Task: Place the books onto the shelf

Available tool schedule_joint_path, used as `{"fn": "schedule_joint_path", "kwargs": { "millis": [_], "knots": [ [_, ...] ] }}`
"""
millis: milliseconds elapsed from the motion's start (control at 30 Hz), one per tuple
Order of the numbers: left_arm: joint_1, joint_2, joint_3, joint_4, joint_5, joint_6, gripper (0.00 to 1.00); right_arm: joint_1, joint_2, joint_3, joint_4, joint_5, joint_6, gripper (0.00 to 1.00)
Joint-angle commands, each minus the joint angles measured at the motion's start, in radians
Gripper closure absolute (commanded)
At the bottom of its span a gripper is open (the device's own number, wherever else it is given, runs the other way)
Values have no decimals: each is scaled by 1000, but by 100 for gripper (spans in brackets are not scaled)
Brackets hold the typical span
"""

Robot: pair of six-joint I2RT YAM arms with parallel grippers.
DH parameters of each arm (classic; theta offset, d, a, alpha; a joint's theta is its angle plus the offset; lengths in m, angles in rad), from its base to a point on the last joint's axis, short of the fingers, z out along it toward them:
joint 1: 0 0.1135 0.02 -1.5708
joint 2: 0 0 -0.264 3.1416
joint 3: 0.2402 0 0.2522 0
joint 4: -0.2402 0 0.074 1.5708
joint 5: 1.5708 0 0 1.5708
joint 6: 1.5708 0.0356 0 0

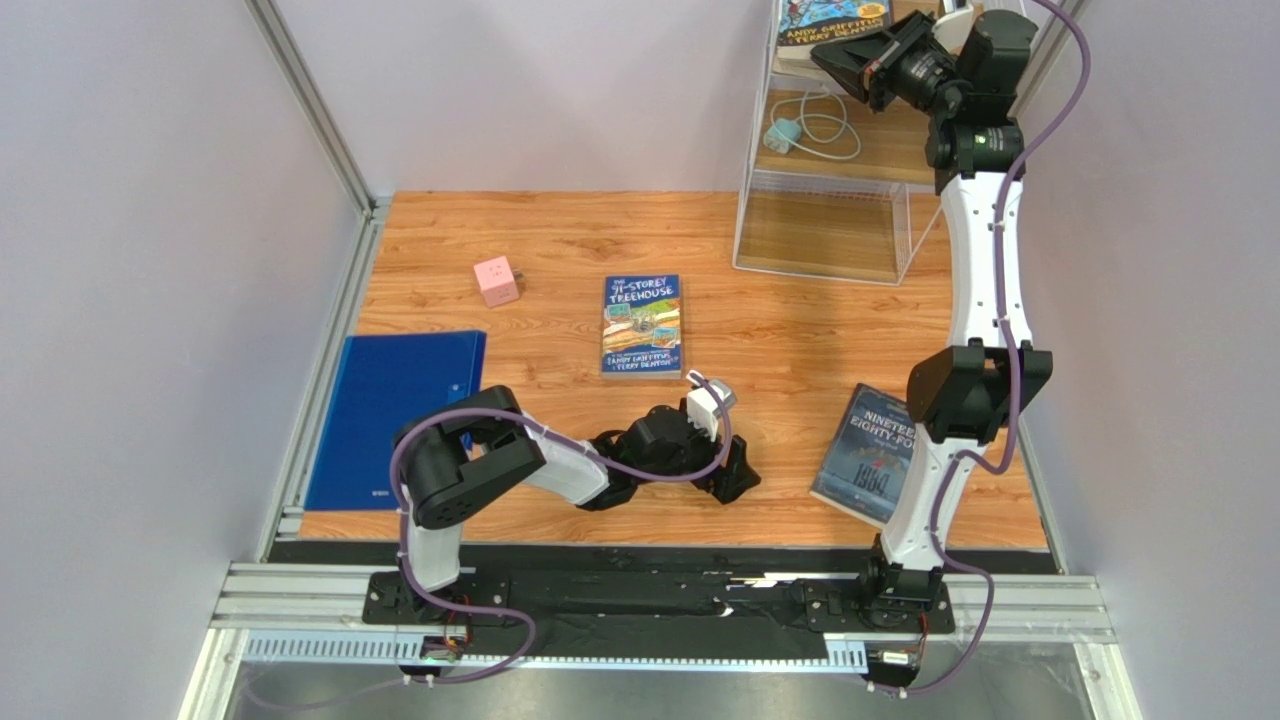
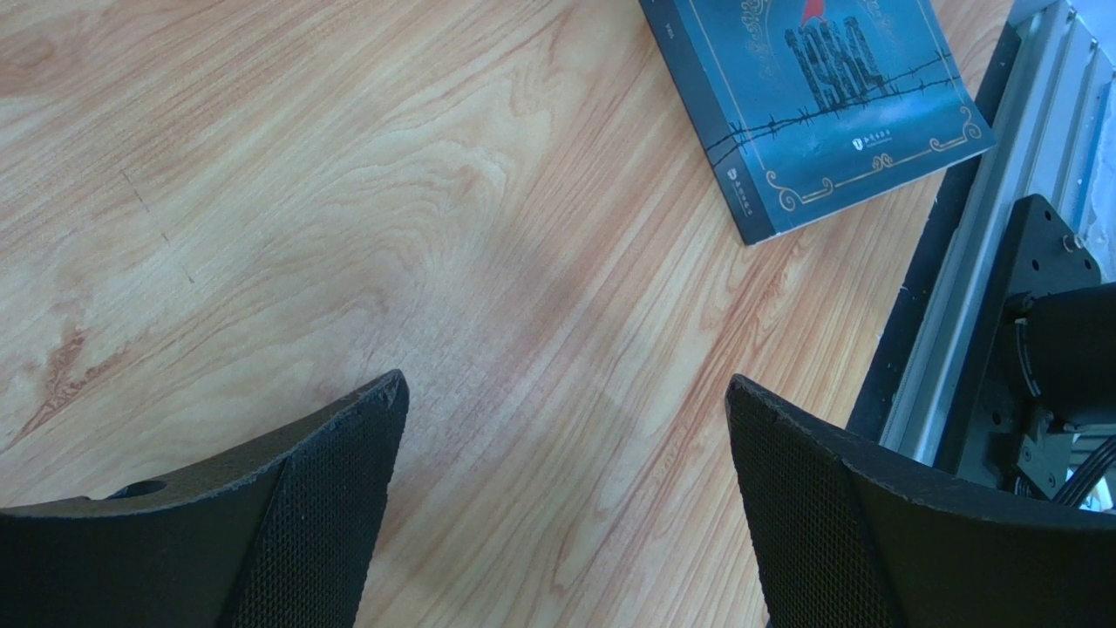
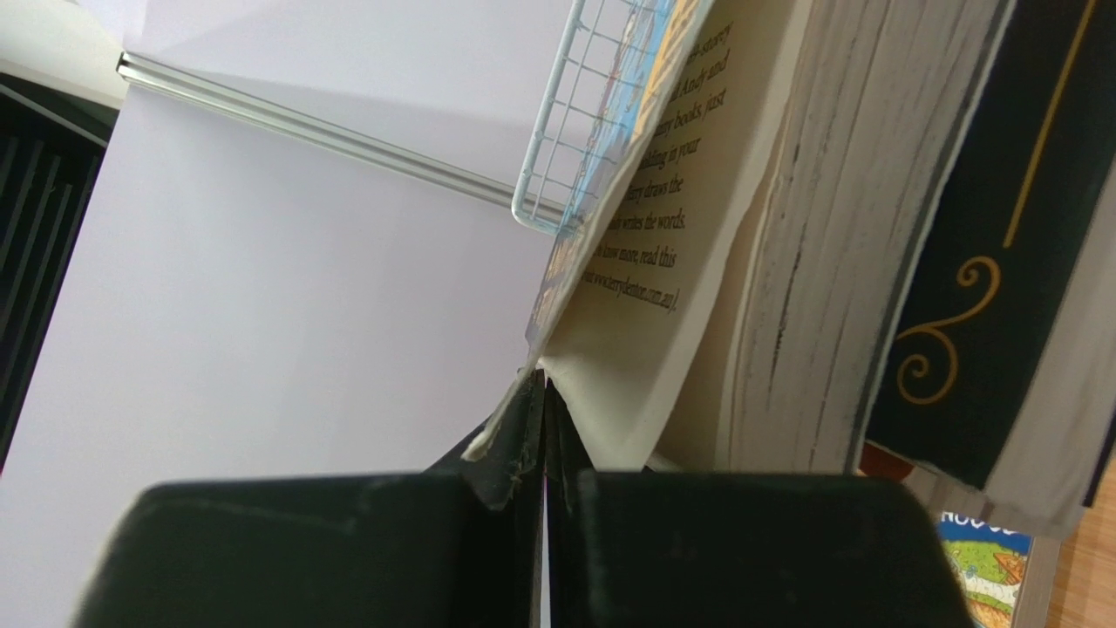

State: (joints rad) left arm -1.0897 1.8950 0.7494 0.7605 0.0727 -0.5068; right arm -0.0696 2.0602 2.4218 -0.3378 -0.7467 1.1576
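Note:
Up at the shelf (image 1: 824,240), a white wire rack with wooden boards, my right gripper (image 1: 822,60) is shut. In the right wrist view its tips (image 3: 542,393) sit where a Treehouse book's cover (image 3: 629,170) parts from its pages (image 3: 825,262); nothing shows between the jaws. A dark book with gold ornament (image 3: 1002,236) lies beneath it. On the table lie another Treehouse book (image 1: 643,324) and the grey-blue Nineteen Eighty-Four (image 1: 867,450) (image 2: 825,92). My left gripper (image 1: 738,474) (image 2: 563,386) hovers open and empty over bare wood, left of that book.
A plain blue folder (image 1: 398,413) lies at the table's left edge, with a pink cube (image 1: 496,281) behind it. A charger with a white cable (image 1: 804,132) rests on the shelf's middle board. Grey walls close in on both sides. The right arm's base (image 2: 1048,340) is just this side of Nineteen Eighty-Four.

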Motion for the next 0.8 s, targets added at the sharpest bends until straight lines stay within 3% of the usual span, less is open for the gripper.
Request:
{"fn": "schedule_joint_path", "kwargs": {
  "millis": [0,167,333,400,467,633,700,767],
  "knots": [
    [-10,46,1,-92,16,5,4,5,9,30,63,9,17,100],
    [-10,29,-7,-92,4,13,4,5,-96,-87,112,-3,-88,100],
    [-12,-72,7,-180,-25,45,4,2,-417,-486,152,15,-260,96],
    [-10,-132,46,-239,-39,73,3,4,-566,-610,73,69,-324,87],
    [-12,-161,80,-343,-53,89,3,4,-708,-791,1,148,-415,72],
    [-10,-168,240,-527,-62,93,5,1,-900,-1108,-165,317,-541,36],
    [-10,-134,310,-549,-30,102,11,-6,-969,-1282,-175,391,-538,29],
    [-10,-106,353,-569,16,102,32,-18,-1009,-1380,-193,466,-523,24]
  ]
}}
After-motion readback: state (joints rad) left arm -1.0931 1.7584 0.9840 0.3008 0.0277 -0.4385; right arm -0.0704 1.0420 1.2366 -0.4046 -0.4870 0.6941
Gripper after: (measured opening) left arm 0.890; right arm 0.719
